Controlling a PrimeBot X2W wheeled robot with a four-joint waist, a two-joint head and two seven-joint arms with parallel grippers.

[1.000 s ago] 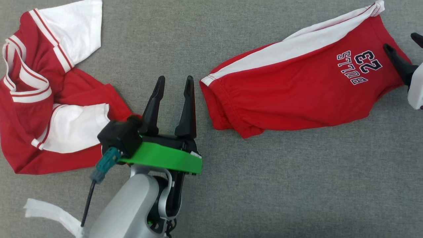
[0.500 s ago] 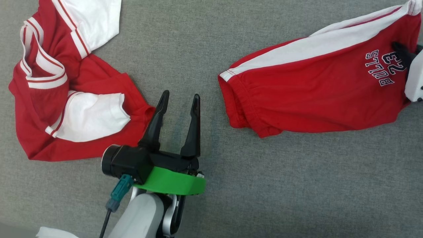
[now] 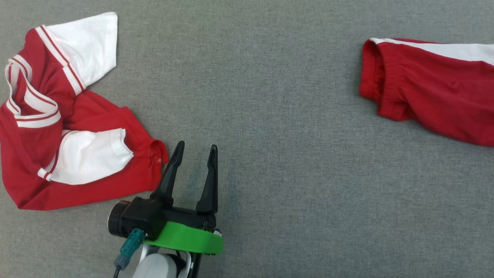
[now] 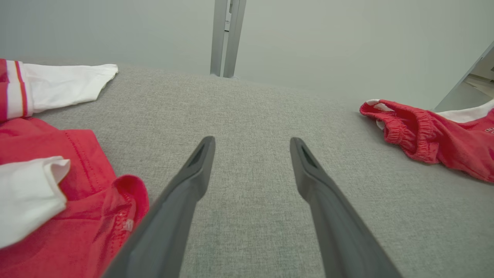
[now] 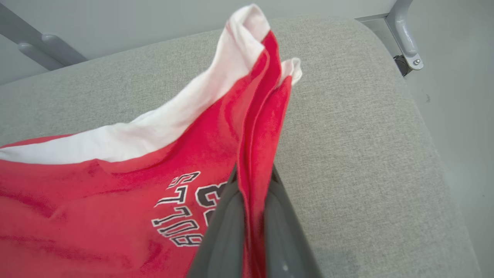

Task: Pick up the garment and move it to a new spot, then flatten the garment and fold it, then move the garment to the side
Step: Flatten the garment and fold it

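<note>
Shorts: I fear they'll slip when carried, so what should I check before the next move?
1. Grip: right gripper shut on shorts: ok.
2. Pinch: cloth sits between both fingers: ok.
3. Spare arm: left gripper open, holding nothing: ok.
4. Clearance: left gripper apart from shirt: cannot tell, they are close.
5. Room: bare grey surface between shirt and shorts: ok.

Table (image 3: 278,116): grey woven fabric top, padded; the right wrist view shows a rounded corner.

On it, left side: red T-shirt (image 3: 100,116) with white sleeves and red-and-white striped trim, crumpled, one sleeve lying across the body.

Right side, well apart from the shirt: red shorts (image 3: 436,100) with a white side stripe and "BULLS 23" print. The elastic waistband faces the shirt. The far end is bunched into an upright fold.
</note>
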